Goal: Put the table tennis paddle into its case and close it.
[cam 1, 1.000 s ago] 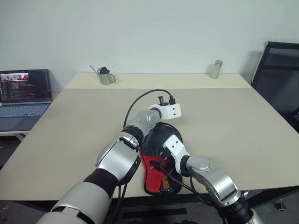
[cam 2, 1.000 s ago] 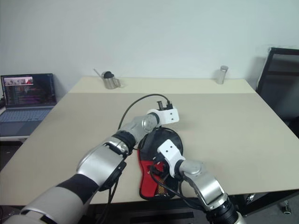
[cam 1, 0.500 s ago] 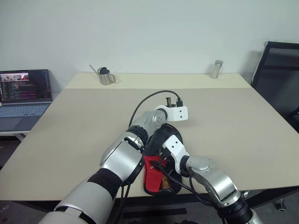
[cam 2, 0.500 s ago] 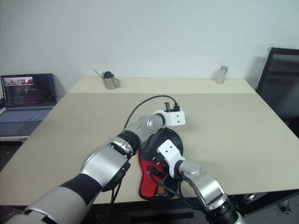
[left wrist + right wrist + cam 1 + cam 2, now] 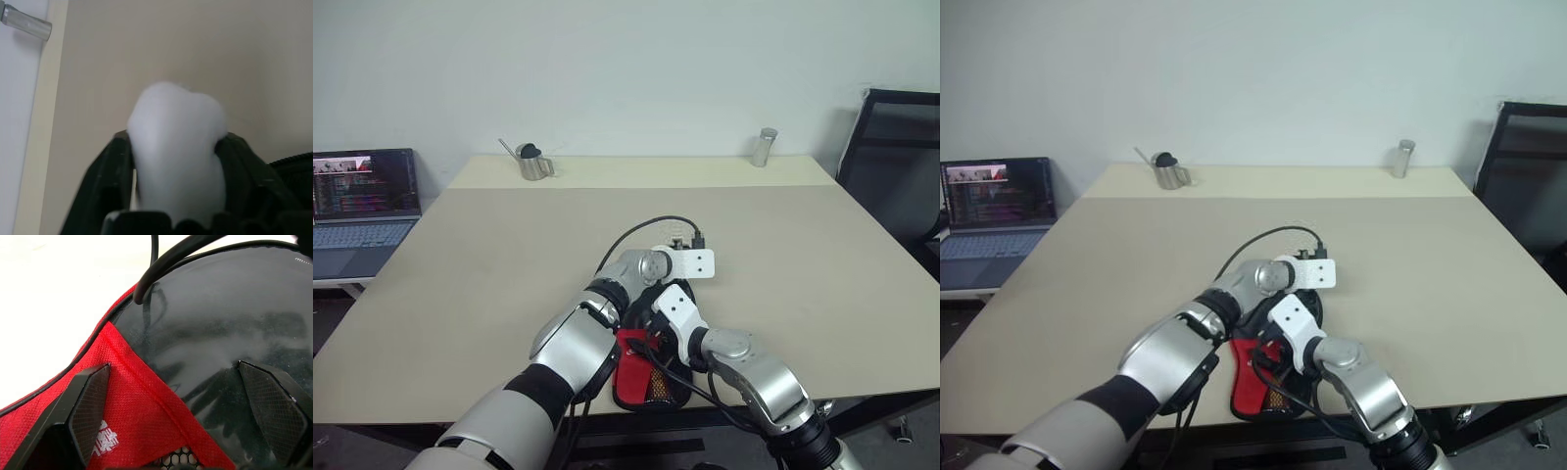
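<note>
The case (image 5: pixel 628 377) lies flat near the table's front edge, black head away from me and red end toward me. The table tennis paddle is hidden from view. My left arm reaches across to the case's far rim. In the left wrist view, the left gripper (image 5: pixel 176 136) has its fingers (image 5: pixel 105 186) spread, with a blurred white shape between them that I cannot identify. My right gripper (image 5: pixel 173 366) hovers open just above the case (image 5: pixel 234 308), one finger over the red fabric beside the white logo, the other over the black head. A black cable crosses the head.
A laptop (image 5: pixel 362 196) sits on a low stand to the left. A small metal pitcher (image 5: pixel 533 162) and a metal cylinder (image 5: pixel 762 147) stand at the far edge of the beige table (image 5: pixel 489 264). A black chair (image 5: pixel 891 147) is at the right.
My left hand has swung right and sunk down toward the far rim of the case. The right arm and the case have stayed put.
</note>
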Robot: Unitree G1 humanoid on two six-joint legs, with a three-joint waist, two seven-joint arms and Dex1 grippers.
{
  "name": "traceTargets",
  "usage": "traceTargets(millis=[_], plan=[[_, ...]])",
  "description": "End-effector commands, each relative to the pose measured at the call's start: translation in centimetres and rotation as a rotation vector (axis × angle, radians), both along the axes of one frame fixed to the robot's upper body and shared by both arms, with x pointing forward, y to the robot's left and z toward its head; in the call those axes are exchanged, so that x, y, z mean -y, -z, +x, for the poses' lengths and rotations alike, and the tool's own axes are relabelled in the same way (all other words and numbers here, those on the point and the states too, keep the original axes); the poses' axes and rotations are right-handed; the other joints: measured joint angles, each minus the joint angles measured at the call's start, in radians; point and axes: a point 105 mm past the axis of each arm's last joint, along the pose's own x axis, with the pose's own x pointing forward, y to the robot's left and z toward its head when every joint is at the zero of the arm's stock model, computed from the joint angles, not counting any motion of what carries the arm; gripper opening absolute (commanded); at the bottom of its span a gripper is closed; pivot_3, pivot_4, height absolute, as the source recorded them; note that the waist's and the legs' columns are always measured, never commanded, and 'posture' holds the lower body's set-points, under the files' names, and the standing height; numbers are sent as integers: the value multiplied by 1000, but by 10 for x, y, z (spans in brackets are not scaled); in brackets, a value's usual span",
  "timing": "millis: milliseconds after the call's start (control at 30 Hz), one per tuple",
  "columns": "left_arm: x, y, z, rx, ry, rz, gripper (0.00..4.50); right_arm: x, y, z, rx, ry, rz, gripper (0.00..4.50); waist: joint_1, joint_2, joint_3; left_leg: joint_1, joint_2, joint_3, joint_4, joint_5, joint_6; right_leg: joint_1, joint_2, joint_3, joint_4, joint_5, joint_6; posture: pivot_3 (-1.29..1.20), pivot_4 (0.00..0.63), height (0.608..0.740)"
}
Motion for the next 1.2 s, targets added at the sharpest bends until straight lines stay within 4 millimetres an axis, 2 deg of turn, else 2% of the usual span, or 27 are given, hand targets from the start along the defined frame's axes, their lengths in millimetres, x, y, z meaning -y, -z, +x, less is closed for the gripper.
traceTargets(millis=[33,67,100,233,400,533,600,700,800,867,933,1067,1200], plan=[[8,-17,0,68,45,-25,3951,3,48,-16,-199,-9,-94,4500,0,0,-2,0,0,0,0,0,0,0,0,0,0,0,0,0,150,740],[6,-18,0,73,49,-23,4320,3,48,-15,-196,-7,-97,4500,0,0,-4,0,0,0,0,0,0,0,0,0,0,0,0,0,150,740],[4,-19,1,80,51,-22,4439,3,48,-14,-194,-6,-99,4500,-1,0,-5,0,0,0,0,0,0,0,0,0,0,0,0,0,150,740],[-4,-24,3,89,51,-51,4439,5,46,-10,-188,1,-96,4500,-2,1,-6,1,0,0,0,0,0,0,0,0,1,0,0,0,150,740],[-12,-42,3,114,87,-130,4439,7,41,-5,-194,19,-70,4500,-2,1,-7,1,1,0,0,0,0,0,0,0,1,0,0,0,150,740],[-43,-69,12,119,40,-281,4439,7,21,-4,-185,27,2,4500,-3,1,-7,1,1,0,0,0,0,0,0,1,1,0,0,0,150,740],[-58,-75,14,105,17,-331,4439,6,11,-5,-176,18,27,4500,-3,2,-7,1,1,0,0,0,0,0,1,1,1,0,0,0,150,740],[-99,-86,15,24,-22,-464,4439,4,-20,-8,-147,-16,93,4500,-5,2,-7,0,1,0,0,0,0,-1,1,1,0,0,0,0,150,740],[-122,-89,10,-33,-16,-536,4439,4,-37,-9,-125,-40,110,4500,-5,2,-6,-1,2,0,0,0,0,-2,1,0,1,0,0,0,150,740],[-146,-77,-5,-178,44,-592,4439,4,-58,-12,-94,-89,127,4500,-5,3,-6,-1,1,0,0,0,0,-2,1,0,0,0,0,0,150,740],[-160,-68,-20,-300,96,-638,4439,4,-78,-16,-69,-129,160,4500,-7,3,-6,-1,2,0,0,0,0,-2,1,0,0,0,-1,0,150,740],[-162,-44,-45,-440,153,-657,4439,22,-104,-9,-21,-117,191,4500,-3,3,-6,-1,2,-2,0,0,0,-2,1,0,0,0,-1,0,150,740],[-153,-12,-65,-503,161,-579,4439,47,-112,-4,-1,-112,144,4500,3,3,-6,-2,0,-4,0,0,0,-1,-2,1,0,0,-1,0,150,740]])
